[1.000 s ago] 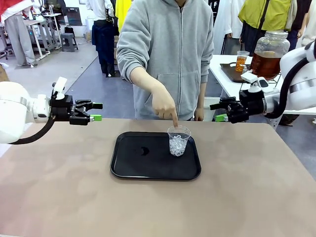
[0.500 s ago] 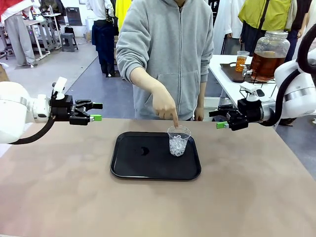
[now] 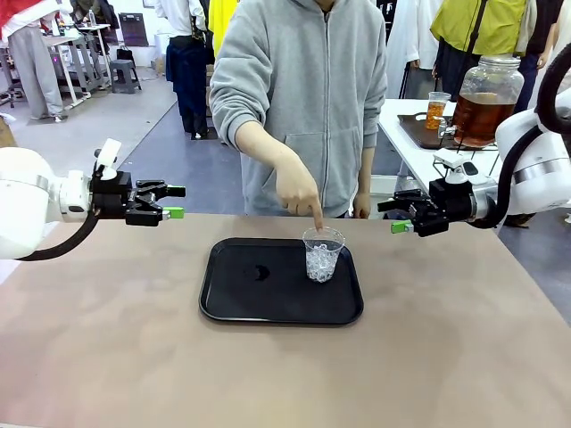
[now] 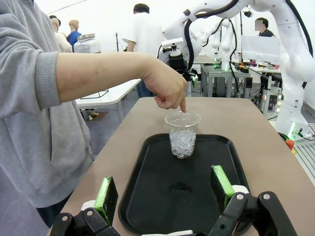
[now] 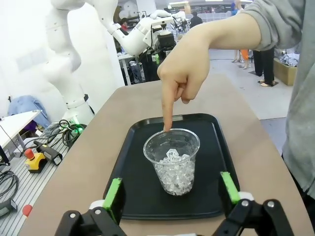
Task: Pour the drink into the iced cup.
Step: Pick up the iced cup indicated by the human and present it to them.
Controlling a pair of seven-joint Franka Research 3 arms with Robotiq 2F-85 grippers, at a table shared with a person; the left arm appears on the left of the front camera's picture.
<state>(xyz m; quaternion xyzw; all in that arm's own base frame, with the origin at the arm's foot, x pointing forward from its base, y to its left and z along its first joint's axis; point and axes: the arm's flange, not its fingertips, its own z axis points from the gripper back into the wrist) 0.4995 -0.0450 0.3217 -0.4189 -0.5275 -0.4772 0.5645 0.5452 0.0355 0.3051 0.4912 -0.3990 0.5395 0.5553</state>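
Clearly the drink point(image 3: 480, 114) is the awkward item: amber-brown and tea-like, it fills most of a big round glass jar point(image 3: 489, 78) on a white side table point(image 3: 403, 153) behind our right arm, well apart from the cup point(image 3: 322, 254). We judge that jar heavy, smooth and breakable, and too broad for our grippers to span, so lifting it looks unwise. We think there is a tap low on its front, though it is too small to be sure; if so, that is the place to work, with the cup brought under it. A smaller cup point(image 3: 437, 109) of orange liquid stands just beside the jar.

The cup is clear thin plastic, upright on the right part of a black tray point(image 3: 232, 303) on our table point(image 3: 107, 357), with crushed ice point(image 5: 173, 177) filling most of it. We expect it to be light and easily squashed, so we would hold it gently around the wall below the rim. A person's hand point(image 3: 297, 190) points one finger down at its rim.

Our left gripper point(image 3: 176, 201) and right gripper point(image 3: 390, 217) hang near the table's far edge, one at each side, jaws spread wide and holding nothing.
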